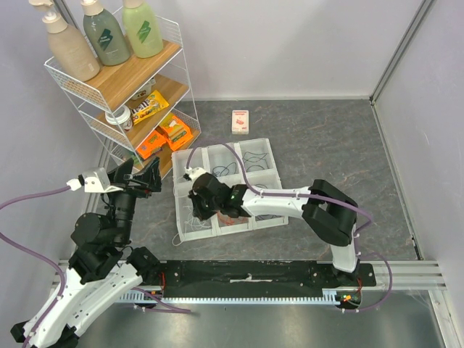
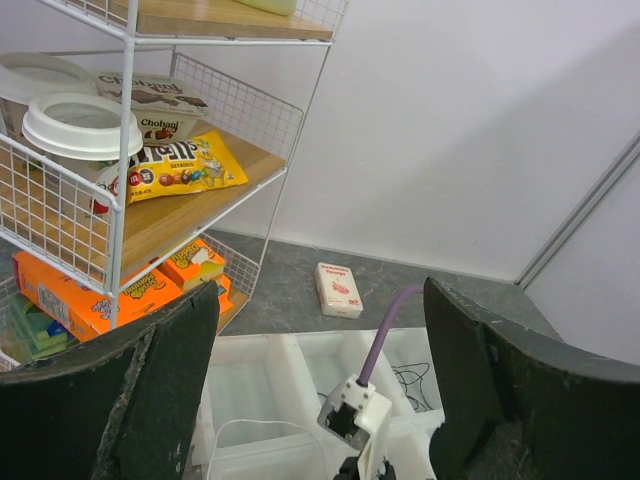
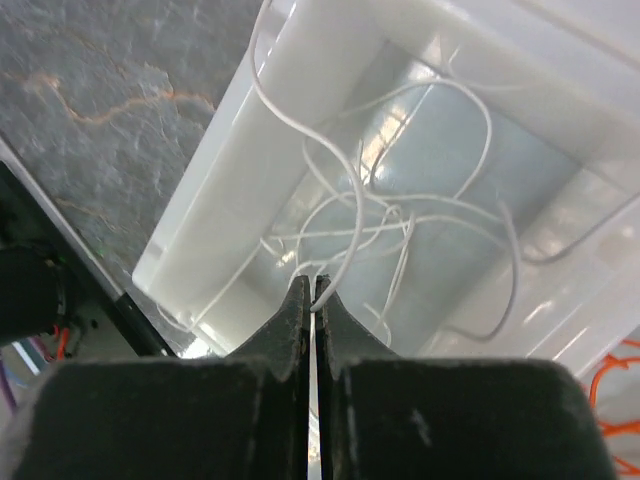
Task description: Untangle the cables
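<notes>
Pinching a white cable (image 3: pixel 398 212) at the tray's (image 3: pixel 240 190) seven o'clock, my right gripper (image 3: pixel 310 290) is clamped tight; my left gripper (image 2: pixel 318 292) gapes wide, empty.

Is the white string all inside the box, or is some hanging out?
Partly out. Most of the white cable lies bunched inside one compartment of the tray, but a loop crosses over the tray's wall and hangs outside.
</notes>
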`<state>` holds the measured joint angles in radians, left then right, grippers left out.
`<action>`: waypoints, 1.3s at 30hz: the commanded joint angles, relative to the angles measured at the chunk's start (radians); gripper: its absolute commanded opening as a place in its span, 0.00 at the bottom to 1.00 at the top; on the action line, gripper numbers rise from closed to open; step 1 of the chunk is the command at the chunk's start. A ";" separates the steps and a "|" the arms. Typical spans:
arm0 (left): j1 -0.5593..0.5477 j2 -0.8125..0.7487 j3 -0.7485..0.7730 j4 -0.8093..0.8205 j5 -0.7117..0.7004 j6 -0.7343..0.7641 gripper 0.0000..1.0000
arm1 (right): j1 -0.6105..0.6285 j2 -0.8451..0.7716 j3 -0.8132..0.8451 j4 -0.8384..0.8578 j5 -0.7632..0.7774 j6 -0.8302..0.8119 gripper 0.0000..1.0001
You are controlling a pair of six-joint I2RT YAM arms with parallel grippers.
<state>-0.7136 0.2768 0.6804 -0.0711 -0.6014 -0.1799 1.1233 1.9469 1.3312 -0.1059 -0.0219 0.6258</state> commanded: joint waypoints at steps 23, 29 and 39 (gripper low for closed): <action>0.008 0.030 0.008 0.040 -0.006 0.022 0.89 | 0.181 -0.361 -0.265 -0.005 0.146 0.048 0.00; 0.006 0.036 0.008 0.040 -0.008 0.023 0.89 | 0.193 -0.440 -0.335 0.023 0.125 0.097 0.00; 0.006 0.038 0.010 0.036 0.000 0.020 0.89 | 0.161 -0.439 -0.310 0.058 0.099 0.109 0.00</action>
<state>-0.7128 0.3027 0.6804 -0.0719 -0.5999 -0.1802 1.3083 1.4990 0.9833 -0.1043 0.0906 0.7208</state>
